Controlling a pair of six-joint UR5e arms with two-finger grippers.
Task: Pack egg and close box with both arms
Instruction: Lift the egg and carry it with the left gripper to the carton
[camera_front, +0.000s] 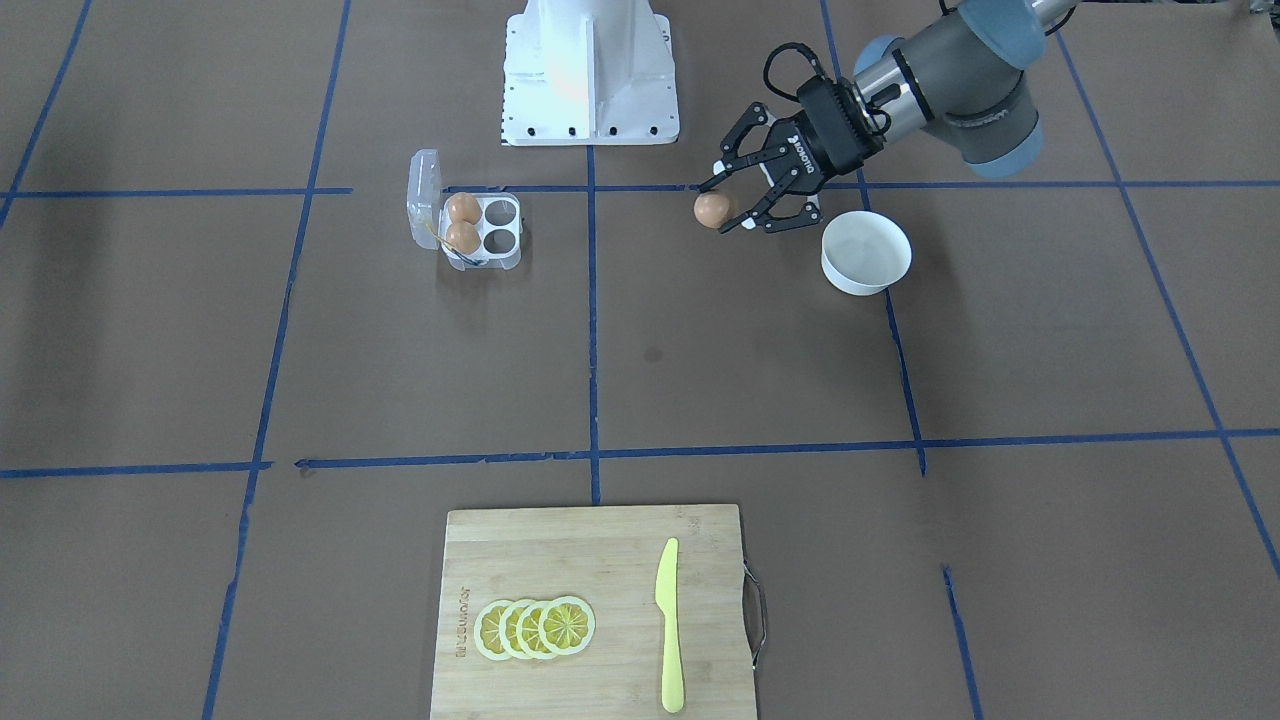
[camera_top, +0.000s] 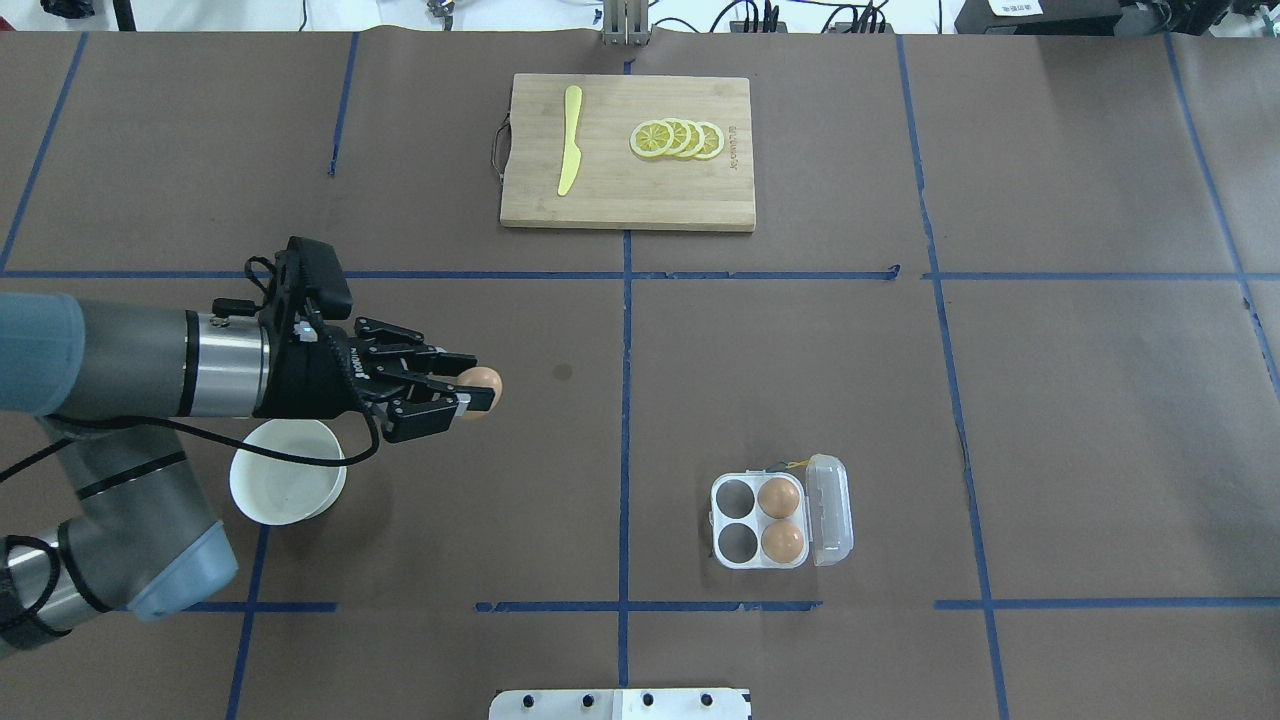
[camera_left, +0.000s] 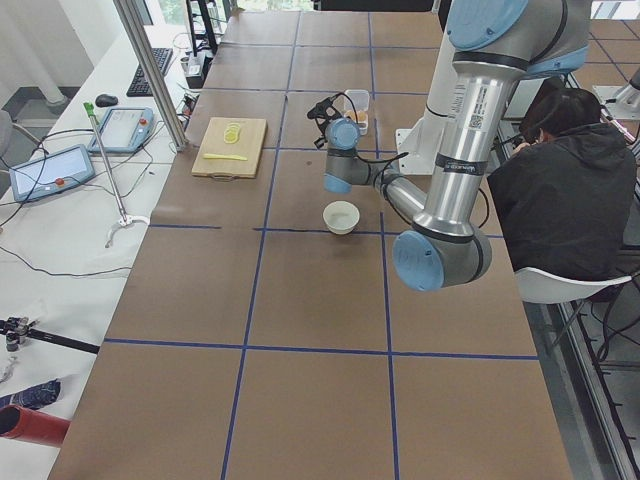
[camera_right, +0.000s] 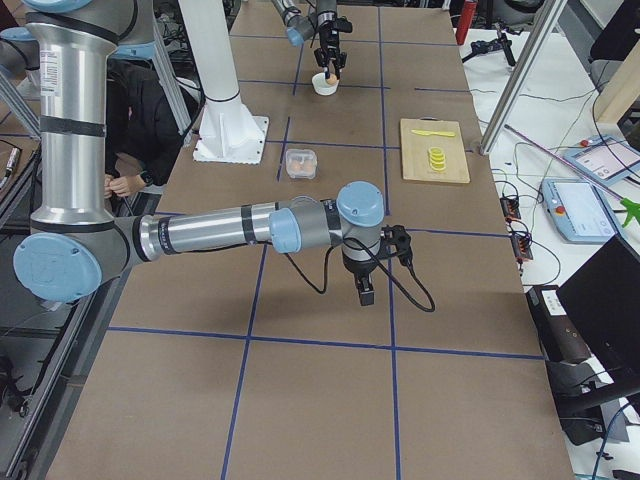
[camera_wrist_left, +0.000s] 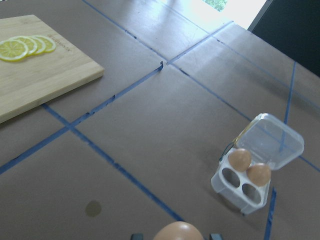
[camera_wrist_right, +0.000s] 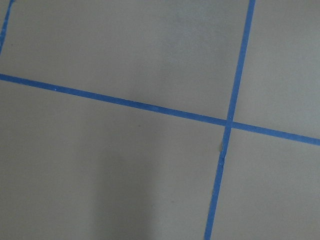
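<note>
My left gripper (camera_front: 716, 208) is shut on a brown egg (camera_front: 711, 209) and holds it above the table, just past the white bowl (camera_front: 866, 250). The egg also shows in the overhead view (camera_top: 484, 380) and at the bottom edge of the left wrist view (camera_wrist_left: 178, 232). The clear four-cell box (camera_top: 757, 519) sits open, lid (camera_top: 830, 508) folded back, with two brown eggs in the cells next to the lid and two cells empty. It also shows in the left wrist view (camera_wrist_left: 220, 182). My right gripper (camera_right: 365, 293) hangs over bare table, far from the box. I cannot tell whether it is open or shut.
A wooden cutting board (camera_top: 620, 195) with a yellow knife (camera_top: 570, 150) and lemon slices (camera_top: 678, 139) lies at the table's far side. The white pedestal base (camera_front: 590, 70) stands behind the box. A seated person (camera_left: 570, 190) is beside the table.
</note>
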